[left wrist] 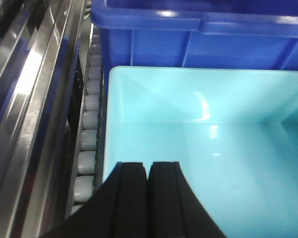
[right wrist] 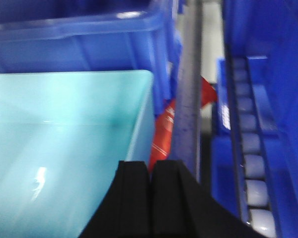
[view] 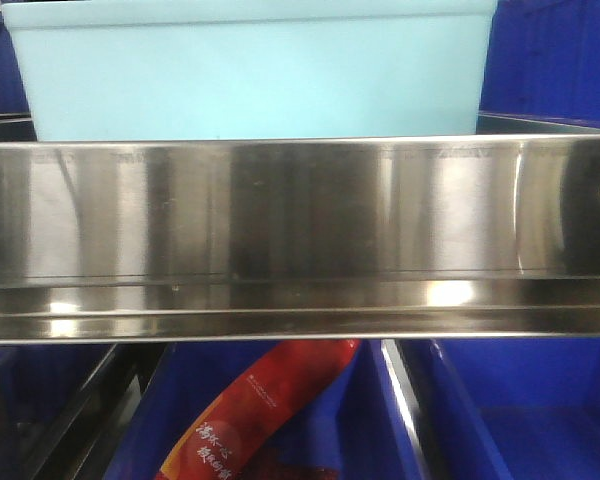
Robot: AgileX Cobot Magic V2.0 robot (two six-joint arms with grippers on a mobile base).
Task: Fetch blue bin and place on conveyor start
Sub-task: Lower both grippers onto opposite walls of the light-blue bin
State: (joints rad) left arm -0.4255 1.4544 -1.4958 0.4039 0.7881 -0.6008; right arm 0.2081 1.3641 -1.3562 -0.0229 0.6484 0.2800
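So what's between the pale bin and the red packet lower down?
A shiny steel rail runs across between them, under the pale bin and above the red packet, as the front view shows.

The left gripper (left wrist: 149,166) and right gripper (right wrist: 151,164) are formed of matte black fingers (left wrist: 131,198), stepped at the edges and flared toward the base.
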